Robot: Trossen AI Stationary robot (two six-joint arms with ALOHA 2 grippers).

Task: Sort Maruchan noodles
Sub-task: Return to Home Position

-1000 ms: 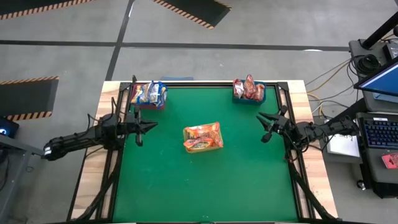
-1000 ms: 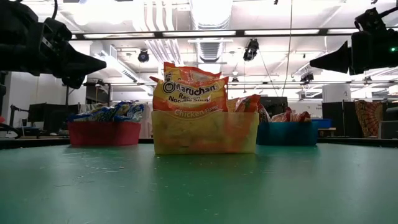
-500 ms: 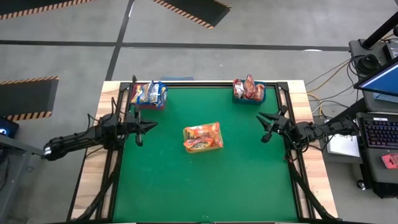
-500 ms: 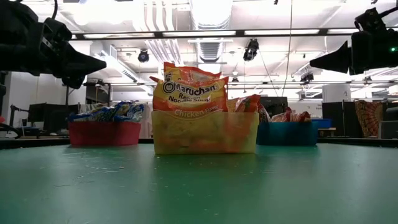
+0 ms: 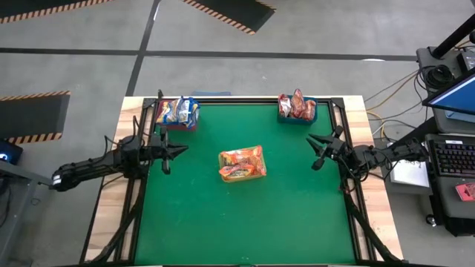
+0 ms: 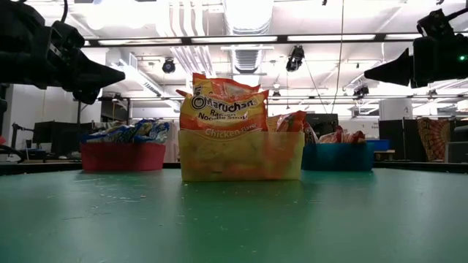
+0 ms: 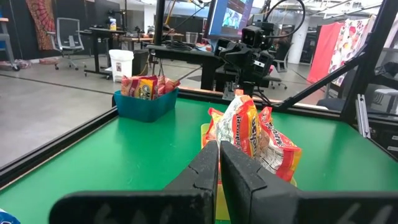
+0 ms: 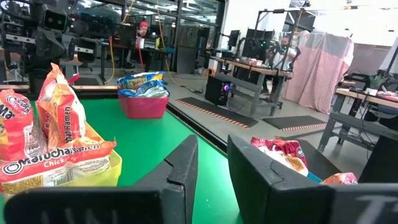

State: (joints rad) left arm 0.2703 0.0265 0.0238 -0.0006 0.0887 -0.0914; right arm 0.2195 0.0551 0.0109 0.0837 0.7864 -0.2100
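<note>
- The left gripper [image 5: 177, 150] hovers over the left edge of the green table [image 5: 245, 222], pointing toward the middle. Its fingers [image 7: 208, 163] are pressed almost together and have nothing between them.
- The right gripper [image 5: 314, 152] hovers over the right edge and faces the left one. Its fingers [image 8: 186, 163] stand a small gap apart and are empty.
- In the low view both grippers hang high in the upper corners, well above the bins.
- A yellow bin [image 6: 241, 162] stands at mid-frame between the two grippers and apart from both. Nothing lies between it and either set of fingers.
- A red bin [image 6: 122, 156] sits at the upper left of the table, behind the left gripper.
- A blue bin [image 6: 338, 156] sits at the upper right, behind the right gripper.
- A laptop [image 5: 454, 154] rests off the table at the right edge of the frame.
- Compared with half a second and a second ago, nothing differs. Both arms and all three bins are in the same places.
- The orange Maruchan chicken packets [image 5: 241, 162] stand upright in the yellow bin, straight ahead of the left gripper.
- The blue-and-silver packets [image 5: 178, 110] fill the red bin, near the left gripper.
- The red packets [image 5: 298, 106] fill the blue bin, near the right gripper.
- No packet lies loose on the table.
</note>
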